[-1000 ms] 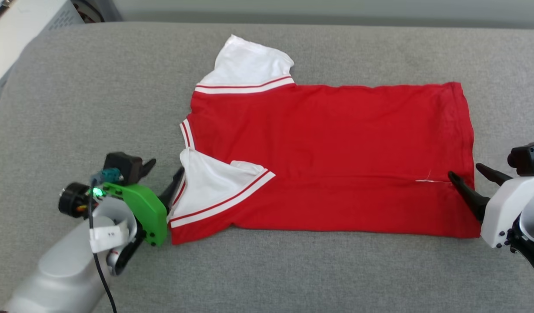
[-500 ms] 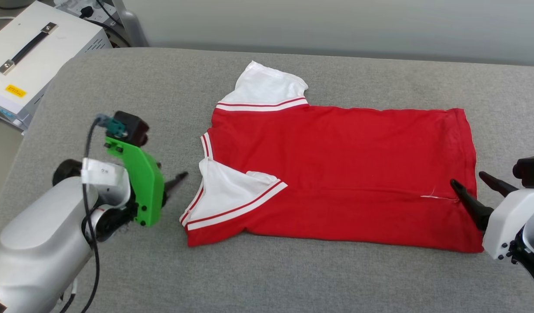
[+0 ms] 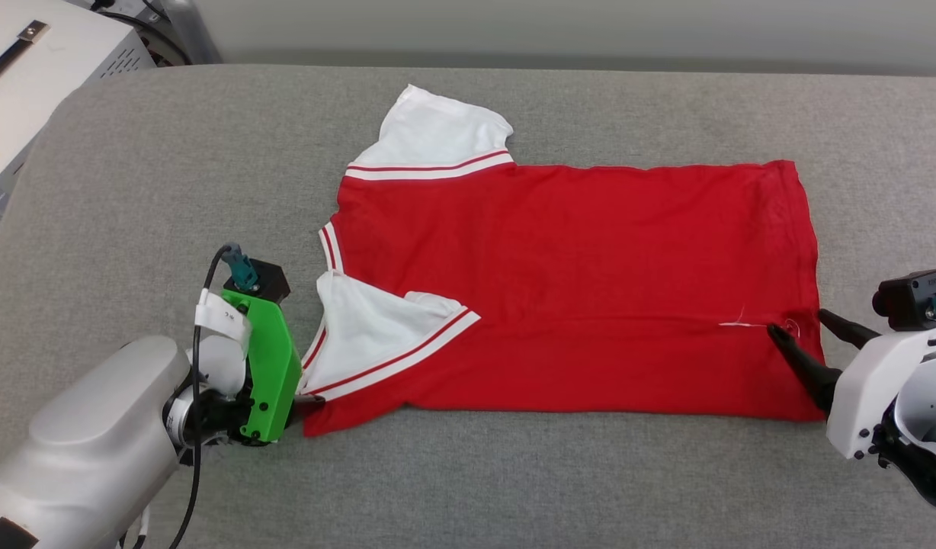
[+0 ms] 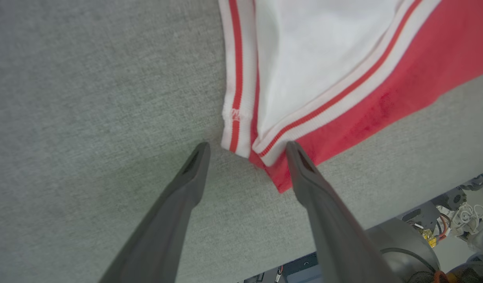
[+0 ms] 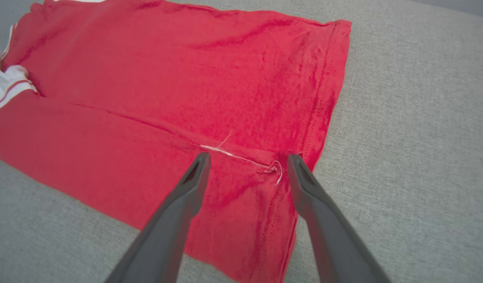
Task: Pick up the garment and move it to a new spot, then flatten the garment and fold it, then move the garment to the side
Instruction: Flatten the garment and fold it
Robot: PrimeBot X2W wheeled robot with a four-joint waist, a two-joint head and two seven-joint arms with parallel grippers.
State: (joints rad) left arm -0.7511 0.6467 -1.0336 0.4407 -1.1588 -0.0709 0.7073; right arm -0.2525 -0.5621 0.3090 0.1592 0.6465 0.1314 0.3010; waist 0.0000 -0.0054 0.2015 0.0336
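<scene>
Now the left gripper (image 4: 246, 144) has dropped to the near-left corner of the one shirt (image 3: 575, 290), flat on the cushion (image 3: 133, 191); right gripper (image 3: 797, 322) at its right hem. Both grippers' fingers spread, empty.

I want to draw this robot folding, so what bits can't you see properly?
- Head view: most of the left claw, behind the green bracket.
- Head view: the pale box, cut off by the picture's edge.
- Head view: the shirt underside, covered by its own top layer.
- Left wrist view: a tiny mark on the striped trim, too blurry to read.
</scene>
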